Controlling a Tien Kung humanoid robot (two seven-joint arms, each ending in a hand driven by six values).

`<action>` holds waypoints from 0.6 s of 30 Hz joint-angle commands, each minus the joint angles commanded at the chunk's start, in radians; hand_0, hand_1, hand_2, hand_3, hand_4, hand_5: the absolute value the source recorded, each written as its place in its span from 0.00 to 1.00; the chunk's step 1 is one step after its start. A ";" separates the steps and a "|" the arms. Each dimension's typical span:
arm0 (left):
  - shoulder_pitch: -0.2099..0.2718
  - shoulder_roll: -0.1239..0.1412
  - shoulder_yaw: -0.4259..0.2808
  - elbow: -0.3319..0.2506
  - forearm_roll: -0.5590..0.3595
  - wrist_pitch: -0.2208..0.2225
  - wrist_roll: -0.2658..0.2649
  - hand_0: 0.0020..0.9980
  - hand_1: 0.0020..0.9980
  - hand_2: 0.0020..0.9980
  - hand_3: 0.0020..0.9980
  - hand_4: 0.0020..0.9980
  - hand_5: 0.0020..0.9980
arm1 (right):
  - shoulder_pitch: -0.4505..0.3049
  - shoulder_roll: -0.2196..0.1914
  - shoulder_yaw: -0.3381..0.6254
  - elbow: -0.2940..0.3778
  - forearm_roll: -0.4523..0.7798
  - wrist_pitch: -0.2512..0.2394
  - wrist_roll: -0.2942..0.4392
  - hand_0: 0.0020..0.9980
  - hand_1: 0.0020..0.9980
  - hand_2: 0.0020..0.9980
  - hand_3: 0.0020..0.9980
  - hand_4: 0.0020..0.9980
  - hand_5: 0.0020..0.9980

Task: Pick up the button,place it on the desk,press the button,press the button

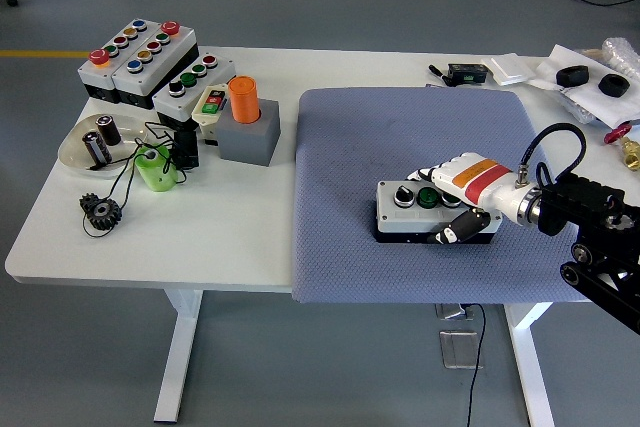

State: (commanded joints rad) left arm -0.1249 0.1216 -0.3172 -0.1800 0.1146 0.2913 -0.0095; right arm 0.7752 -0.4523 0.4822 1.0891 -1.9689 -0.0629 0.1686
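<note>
A white button box (412,207) with a black base lies on the blue-grey mat (420,127), right of centre. It has a black knob at the left and a green button beside it. My right hand (452,204) is shut on the box's right end, fingers over the top and thumb against the front side. The box's right part is hidden by the hand. The left arm is out of view.
Three more button boxes (140,57) stand at the far left. Near them are a grey block with an orange cylinder (244,117), a dish with batteries (95,145), a green cup (153,167) and a gear (100,211). Small items (585,77) lie at the far right.
</note>
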 joint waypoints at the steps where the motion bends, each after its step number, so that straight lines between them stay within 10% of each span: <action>1: 0.000 0.000 -0.001 0.000 0.001 0.000 0.000 0.65 0.71 0.70 0.50 0.33 1.00 | 0.000 -0.002 0.002 0.004 0.001 0.001 -0.006 0.82 0.73 0.79 0.88 0.74 0.20; 2: 0.000 0.000 -0.002 0.000 0.002 0.000 0.000 0.65 0.71 0.70 0.50 0.33 1.00 | -0.001 -0.004 0.003 0.007 0.002 0.002 -0.011 0.92 0.84 0.95 1.00 0.82 0.19; 18: -0.002 0.000 -0.013 0.000 0.013 0.001 0.002 0.65 0.71 0.70 0.50 0.33 1.00 | -0.056 -0.059 0.114 0.143 0.113 0.180 -0.132 1.00 0.93 1.00 1.00 0.92 0.26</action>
State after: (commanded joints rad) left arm -0.1265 0.1219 -0.3300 -0.1800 0.1273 0.2927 -0.0077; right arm 0.7197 -0.5109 0.5966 1.2321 -1.8556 0.1166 0.0369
